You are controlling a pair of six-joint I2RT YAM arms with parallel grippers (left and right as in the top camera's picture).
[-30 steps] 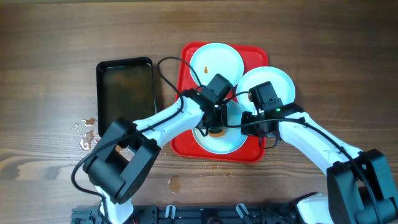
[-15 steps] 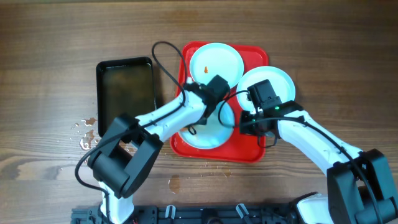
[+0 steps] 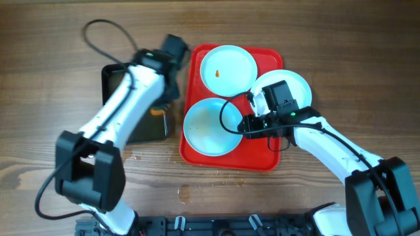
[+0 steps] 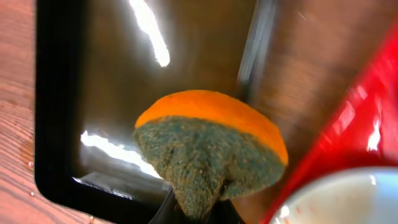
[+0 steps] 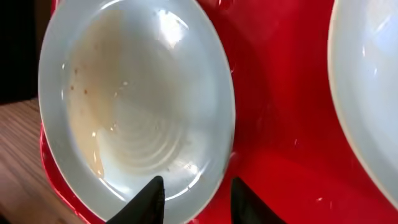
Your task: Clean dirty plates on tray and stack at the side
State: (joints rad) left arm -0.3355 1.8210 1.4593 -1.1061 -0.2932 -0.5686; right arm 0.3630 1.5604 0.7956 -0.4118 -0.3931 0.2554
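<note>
Surface: dark brown wood-grain table (image 3: 52, 39), grain running left to right. Two items sit directly on it, side by side and close, with a narrow strip of bare wood between them. Left: black tray (image 3: 113, 82), rectangular, long axis front to back, glossy inside. Right: red tray (image 3: 272, 156), larger, rounded corners, roughly mid-table. Wet marks on the wood, probably water: small drops (image 3: 134, 156) just in front of the black tray, scattered drops (image 3: 226, 176) just beyond the red tray's front edge, one larger blot (image 3: 184, 192) nearer the table's front edge
</note>
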